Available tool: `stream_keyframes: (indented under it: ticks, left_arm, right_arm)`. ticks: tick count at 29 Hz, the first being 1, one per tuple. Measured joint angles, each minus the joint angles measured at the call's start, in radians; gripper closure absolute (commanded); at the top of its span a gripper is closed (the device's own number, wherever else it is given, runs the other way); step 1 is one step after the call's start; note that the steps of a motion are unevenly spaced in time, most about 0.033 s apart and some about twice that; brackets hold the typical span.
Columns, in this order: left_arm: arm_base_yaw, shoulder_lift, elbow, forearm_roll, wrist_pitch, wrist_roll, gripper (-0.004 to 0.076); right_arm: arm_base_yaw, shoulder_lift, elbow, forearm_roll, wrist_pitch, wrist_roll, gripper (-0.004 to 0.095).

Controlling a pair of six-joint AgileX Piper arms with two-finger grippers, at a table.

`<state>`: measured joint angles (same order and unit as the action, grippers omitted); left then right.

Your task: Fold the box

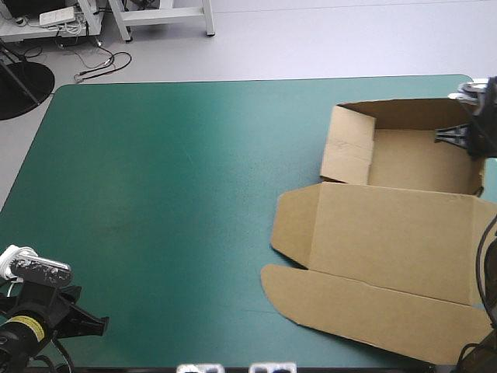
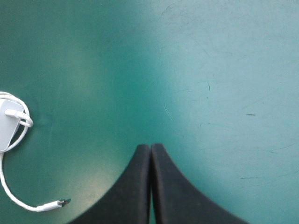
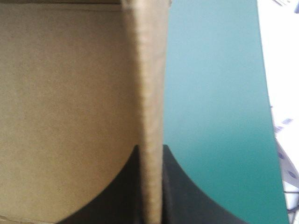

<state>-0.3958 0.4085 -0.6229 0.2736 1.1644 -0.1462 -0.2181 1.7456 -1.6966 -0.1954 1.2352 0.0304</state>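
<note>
The box (image 1: 388, 225) lies at the right side of the teal-green tabletop (image 1: 171, 194). Its tray is half-formed near the far right corner, and the lid (image 1: 380, 264) is spread flat toward the near edge. The right gripper (image 1: 466, 140) stands at the tray's right side wall (image 3: 149, 84), and its black fingers (image 3: 182, 196) are pinched almost together on the upright board, one inside the tray and one outside. The step in hand looks like setting and tucking this wall. To do it well, the pinch should stay firm and low enough that the board bends on its crease rather than buckling. The wall should turn inward about that crease without pulling sideways, since nothing weighs down the light sheet and it could slide off the right edge nearby. The left gripper (image 1: 85, 322) rests well apart at the near left corner. Its fingers (image 2: 126, 186) are pressed together on nothing, with a white cable (image 2: 14, 121) on the cover beside it. It could usefully come across and pin the lid.
</note>
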Motion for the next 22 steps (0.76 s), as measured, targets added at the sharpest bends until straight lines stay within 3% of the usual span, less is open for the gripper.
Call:
stream_keyframes:
  ticks: [2,4,9,11,22]
  left_arm:
    - [0.0,-0.001,0.0,0.0,0.001,-0.011,0.0734]
    - [0.0,-0.002,0.0,0.001,0.001,-0.015,0.0734]
    - [0.0,-0.002,0.0,0.015,0.001,-0.017,0.0734]
    - [0.0,-0.002,0.0,0.022,0.001,-0.018,0.0734]
    - [0.0,-0.002,0.0,0.052,-0.008,-0.019,0.0734]
  right_arm:
    - [-0.119,0.008,0.0,-0.007,0.004,-0.03,0.0919]
    - [-0.182,0.024,0.0,0.001,0.005,-0.061,0.085]
    - [-0.232,0.074,0.0,0.017,0.007,-0.073,0.0511]
    - [-0.233,0.083,0.0,0.032,0.007,-0.076,0.0444]
    - [-0.233,-0.001,-0.001,0.09,0.006,-0.083,0.0437]
